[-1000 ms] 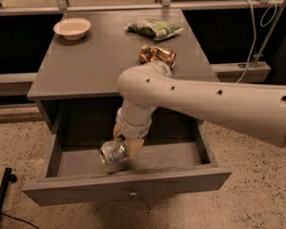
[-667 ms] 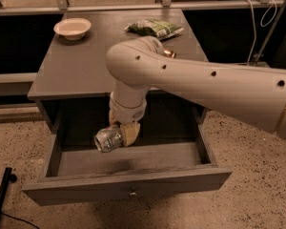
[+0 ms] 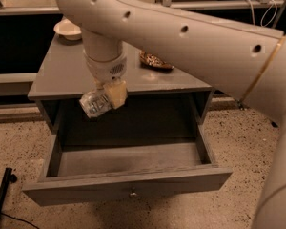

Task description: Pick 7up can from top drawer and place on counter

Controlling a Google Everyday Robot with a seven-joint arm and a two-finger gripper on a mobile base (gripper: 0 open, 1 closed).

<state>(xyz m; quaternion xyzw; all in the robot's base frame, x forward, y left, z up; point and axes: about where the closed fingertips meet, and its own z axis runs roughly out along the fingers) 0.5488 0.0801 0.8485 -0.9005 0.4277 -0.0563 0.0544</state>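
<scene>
My gripper (image 3: 105,99) is shut on the 7up can (image 3: 94,104), a dented silvery can lying sideways between the cream fingers (image 3: 117,94). It hangs in the air at the counter's front edge, above the back left of the open top drawer (image 3: 128,187). The drawer is pulled out, and its floor shows nothing in it. Its small round knob (image 3: 132,193) is on the front panel. The grey counter (image 3: 66,73) lies just behind the can. My large white arm crosses the upper right of the view and hides much of the counter.
A white bowl (image 3: 67,28) stands at the counter's back left. An orange-brown shiny snack packet (image 3: 155,61) lies on the counter right of the arm. A black stand foot (image 3: 2,197) is on the speckled floor at lower left.
My gripper has lifted the can out of the drawer up to the level of the counter's edge. The view has stayed fixed on the cabinet.
</scene>
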